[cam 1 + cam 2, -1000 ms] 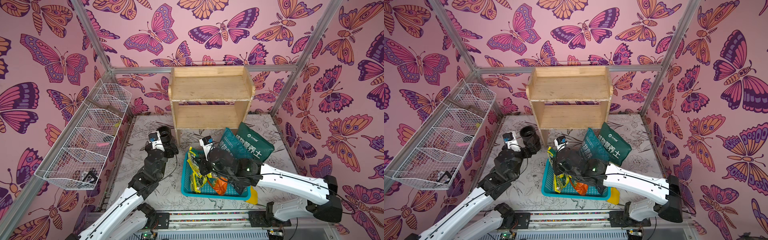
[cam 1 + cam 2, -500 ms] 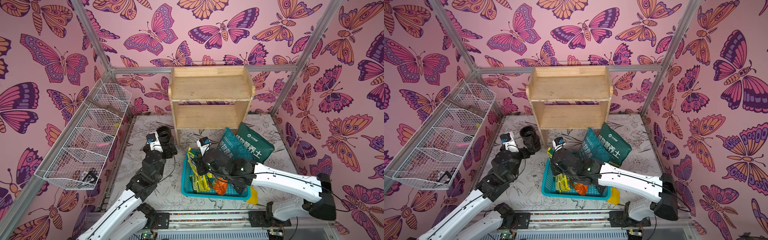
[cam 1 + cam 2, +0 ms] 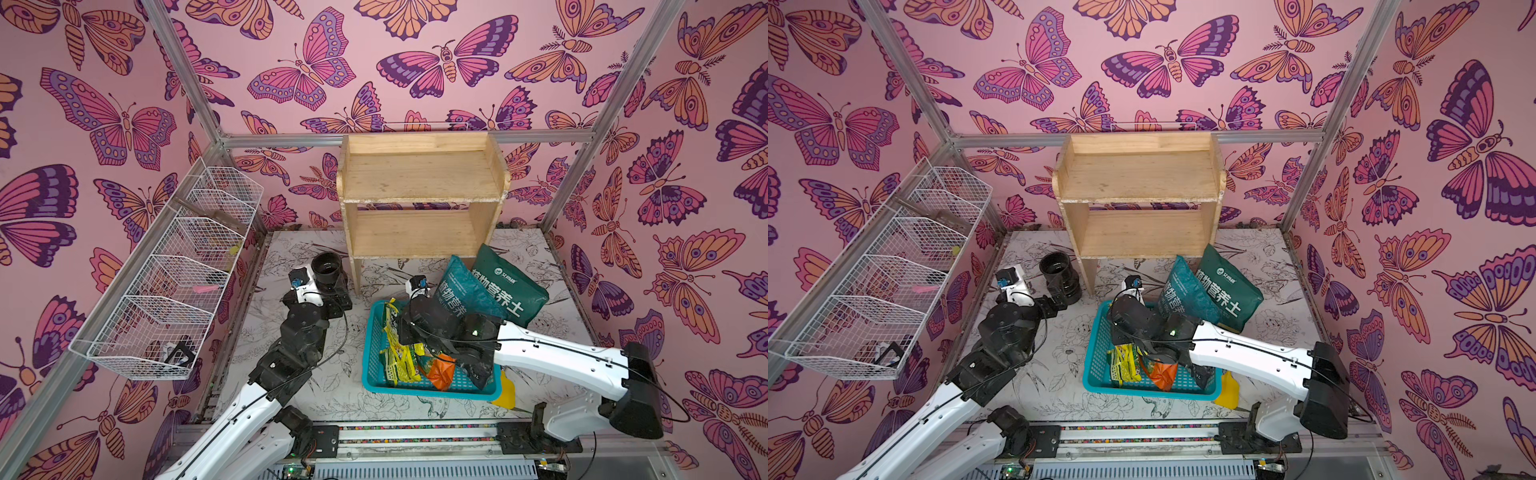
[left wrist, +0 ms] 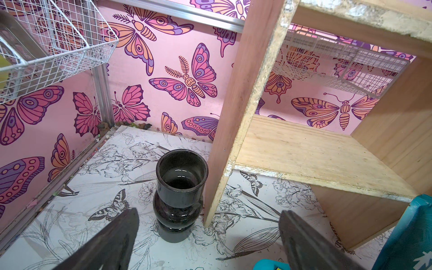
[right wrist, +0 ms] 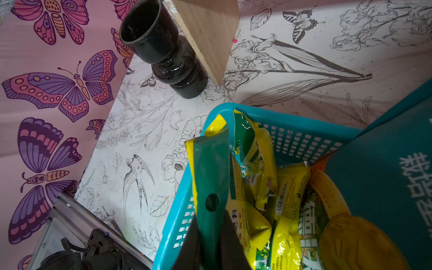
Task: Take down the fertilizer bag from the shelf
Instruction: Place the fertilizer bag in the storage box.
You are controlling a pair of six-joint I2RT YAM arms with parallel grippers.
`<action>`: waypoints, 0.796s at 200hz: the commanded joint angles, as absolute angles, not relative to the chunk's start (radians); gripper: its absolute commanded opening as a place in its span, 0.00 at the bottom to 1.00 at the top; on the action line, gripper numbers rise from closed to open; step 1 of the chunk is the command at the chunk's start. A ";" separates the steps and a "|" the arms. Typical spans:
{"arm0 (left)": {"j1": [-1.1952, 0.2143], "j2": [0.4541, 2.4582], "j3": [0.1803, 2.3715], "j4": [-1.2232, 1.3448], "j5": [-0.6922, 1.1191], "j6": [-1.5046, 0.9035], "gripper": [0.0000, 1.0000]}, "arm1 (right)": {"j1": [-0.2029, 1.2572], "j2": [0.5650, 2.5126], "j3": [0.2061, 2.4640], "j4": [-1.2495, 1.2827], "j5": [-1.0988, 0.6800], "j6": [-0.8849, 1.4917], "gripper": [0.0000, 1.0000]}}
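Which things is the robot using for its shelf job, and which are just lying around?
For the job: wooden shelf; yellow-green packet, pinched by the right fingers; teal basket below it.
Just lying about: black vase; two big green bags; white wire rack; left fingers, open, holding nothing.

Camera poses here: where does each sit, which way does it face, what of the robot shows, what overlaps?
Top views: stereo pair high at the front, looking down and back at the shelf; left arm and right arm show.
Left wrist: low on the left arm, facing the black vase and shelf; open left hand shows.
Right wrist: above the teal basket, looking down; right hand shut on a yellow-green packet.
Shared: both wrist views show the vase beside the shelf's side panel.
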State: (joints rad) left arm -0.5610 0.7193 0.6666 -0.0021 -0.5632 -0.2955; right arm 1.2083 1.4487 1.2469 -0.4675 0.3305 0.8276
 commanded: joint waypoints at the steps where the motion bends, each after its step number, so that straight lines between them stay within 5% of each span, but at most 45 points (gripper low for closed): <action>1: -0.552 0.709 0.653 -0.019 -0.581 -0.279 1.00 | 1.201 1.471 1.266 -0.453 0.308 0.845 0.00; 31: -0.550 0.709 0.653 -0.018 -0.584 -0.279 1.00 | 1.192 1.524 1.315 -0.492 0.265 0.842 0.05; 56: -0.551 0.703 0.651 -0.021 -0.590 -0.272 1.00 | 1.192 1.511 1.318 -0.500 0.290 0.836 0.69; 74: -0.548 0.707 0.650 -0.021 -0.597 -0.261 1.00 | 1.193 1.483 1.305 -0.506 0.337 0.822 1.00; 128: -0.507 0.766 0.658 -0.021 -0.645 -0.216 1.00 | 1.062 1.371 1.351 -0.640 0.497 0.629 0.99; 159: -0.421 0.837 0.658 -0.008 -0.747 -0.193 1.00 | 1.020 1.220 1.326 -0.574 0.816 0.314 0.99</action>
